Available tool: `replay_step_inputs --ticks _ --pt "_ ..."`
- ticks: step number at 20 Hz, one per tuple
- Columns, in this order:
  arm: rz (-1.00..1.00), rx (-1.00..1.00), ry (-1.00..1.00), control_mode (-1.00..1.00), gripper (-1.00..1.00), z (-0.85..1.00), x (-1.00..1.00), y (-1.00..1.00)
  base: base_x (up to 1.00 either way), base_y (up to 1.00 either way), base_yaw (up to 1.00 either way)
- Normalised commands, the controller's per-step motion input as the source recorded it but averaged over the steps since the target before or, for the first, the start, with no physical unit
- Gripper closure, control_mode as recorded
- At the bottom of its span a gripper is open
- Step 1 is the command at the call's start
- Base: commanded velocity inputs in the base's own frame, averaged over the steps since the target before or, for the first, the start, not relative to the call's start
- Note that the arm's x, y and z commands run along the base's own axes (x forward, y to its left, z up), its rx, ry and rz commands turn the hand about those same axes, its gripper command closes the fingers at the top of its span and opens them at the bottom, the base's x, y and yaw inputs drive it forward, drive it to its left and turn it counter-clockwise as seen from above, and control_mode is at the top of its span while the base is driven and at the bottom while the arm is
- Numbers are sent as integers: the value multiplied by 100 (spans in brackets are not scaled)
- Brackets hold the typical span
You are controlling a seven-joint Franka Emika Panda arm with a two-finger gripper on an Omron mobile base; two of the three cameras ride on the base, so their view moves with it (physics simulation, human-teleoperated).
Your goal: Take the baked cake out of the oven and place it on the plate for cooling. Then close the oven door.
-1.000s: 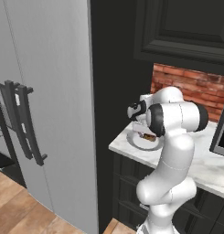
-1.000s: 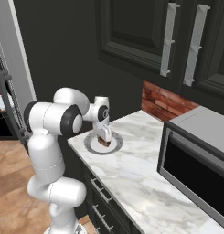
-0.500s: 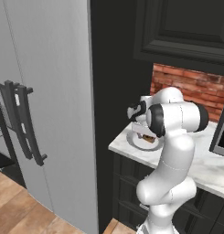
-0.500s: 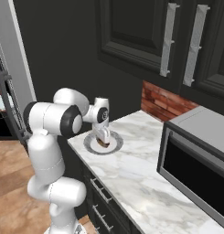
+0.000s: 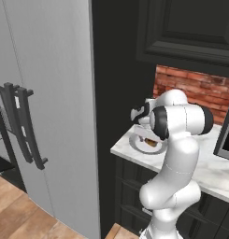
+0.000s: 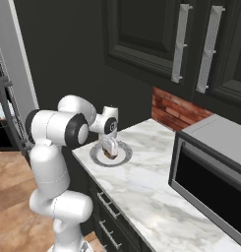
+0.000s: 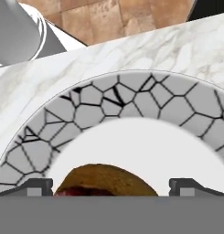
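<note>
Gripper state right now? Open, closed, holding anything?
End effector: open, fingertips wide on either side of the cake, which rests on the plate.

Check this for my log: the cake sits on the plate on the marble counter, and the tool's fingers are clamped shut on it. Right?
Not quite. In the hand view the tool is open: its fingertips stand wide apart on either side of the cake. The cake does sit on the plate on the marble counter.

A white marble counter (image 6: 156, 192) tops dark cabinets. The plate (image 6: 110, 154) rests near its 9 o'clock end in the right base view. A microwave (image 6: 210, 170) stands toward 3 o'clock, well apart.
</note>
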Motion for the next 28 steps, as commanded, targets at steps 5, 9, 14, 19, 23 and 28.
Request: replay_step_inputs --ticks 5,9,14,19,23,28 --pt "0 3 0 -100 -100 -100 -54 57 0 0 0" --pt "0 2 -2 -100 -100 -100 -83 59 0 0 0" --pt "0 1 -8 -100 -100 -77 -81 50 0 0 0" --pt "0 0 -32 -100 -100 54 -22 2 0 0 0" --pt "0 0 -27 -100 -100 100 -23 0 0 0 0" --pt "0 0 -13 -100 -100 99 -58 0 0 0 0"
